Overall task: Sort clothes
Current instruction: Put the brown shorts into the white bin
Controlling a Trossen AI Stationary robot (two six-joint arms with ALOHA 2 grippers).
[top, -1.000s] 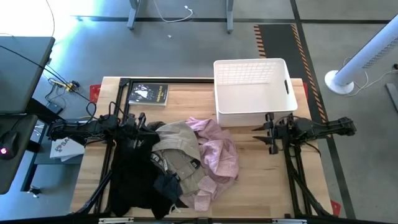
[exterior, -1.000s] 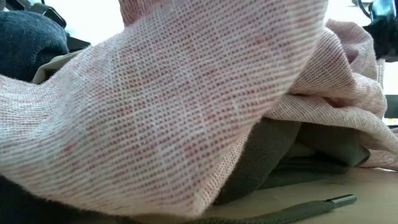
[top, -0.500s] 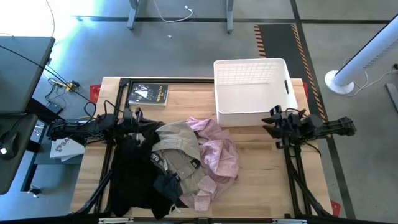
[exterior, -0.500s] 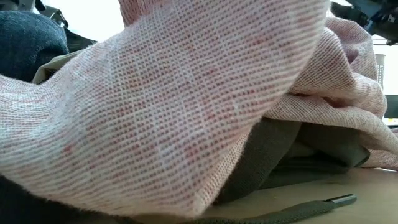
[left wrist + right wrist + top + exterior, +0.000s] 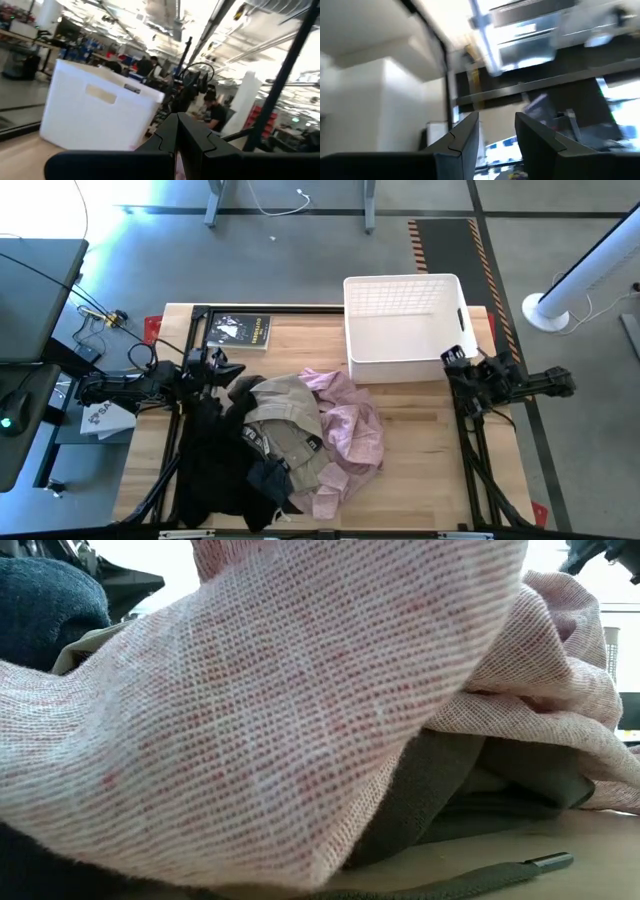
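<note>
The clothes (image 5: 285, 442) lie in one overlapping heap on the tabletop (image 5: 420, 450), at its centre-left: black garment (image 5: 210, 465) at the left, beige-grey garment (image 5: 290, 425) in the middle, pale pink garment (image 5: 350, 430) at the right. The white basket (image 5: 405, 330) stands apart at the far right corner and holds nothing visible.

Left end effector (image 5: 222, 368): beside the heap's far-left edge, fingers pressed together, holding nothing, as the left wrist view shows. Right end effector (image 5: 462, 360): near the basket's near right corner, fingers slightly spread, nothing between them.

Judged risks from here:
- The garments overlap. A grasp into the heap may lift two at once and mix the sort.
- A drawcord (image 5: 470, 875) trails from the heap. It may snag and drag a neighbouring item.
- The left fingers must spread before descending, or they will push fabric aside.
</note>
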